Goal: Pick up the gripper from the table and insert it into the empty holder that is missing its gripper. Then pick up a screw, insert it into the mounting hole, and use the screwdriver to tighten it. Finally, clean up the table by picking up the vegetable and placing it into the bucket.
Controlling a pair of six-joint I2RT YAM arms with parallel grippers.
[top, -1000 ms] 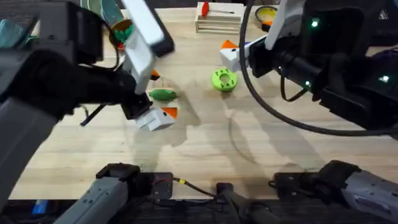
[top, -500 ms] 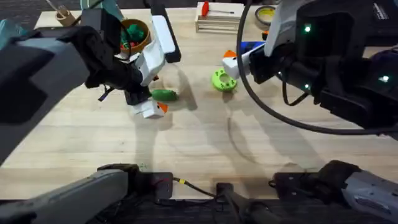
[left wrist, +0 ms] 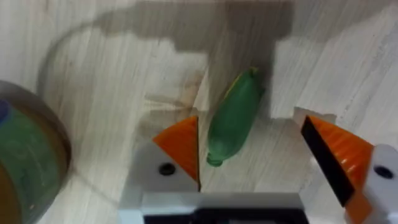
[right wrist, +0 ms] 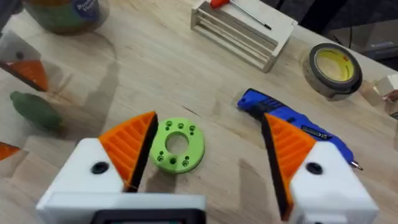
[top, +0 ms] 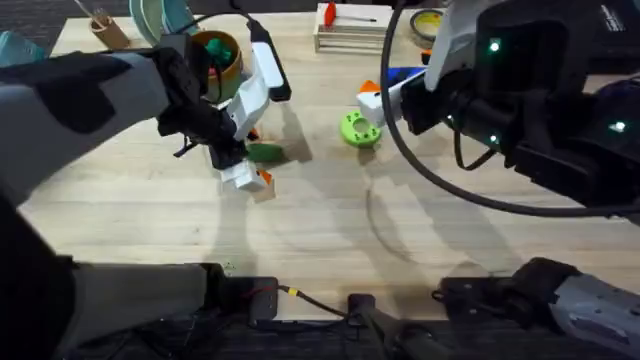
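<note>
The left end effector (left wrist: 252, 146) had dropped lower, fingers spread astride the vegetable (left wrist: 235, 117) lying on the table (top: 330, 230), while further right the right end effector (right wrist: 208, 155) gaped above the green disc (right wrist: 177, 145).

Dark-green vegetable (left wrist: 235, 118), smooth, no pattern. Left claw (left wrist: 252, 152): white blocks, orange ribbed pads (left wrist: 181, 144). Right claw (right wrist: 208, 155): same white blocks, orange ribbed pads (right wrist: 132, 144). Lime-green disc (right wrist: 177, 145) with round holes. Bright-blue screwdriver (right wrist: 292, 124), dark label strip. Olive-brown bucket (top: 232, 62), yellowish rim, green and red pieces inside. Pale light-wood counter (top: 330, 240), fine grain lines. Grey tape roll (right wrist: 334, 68), yellow core. Cream slatted rack (right wrist: 242, 28) at 12 o'clock, red-handled tool (right wrist: 221, 3) on top.
</note>
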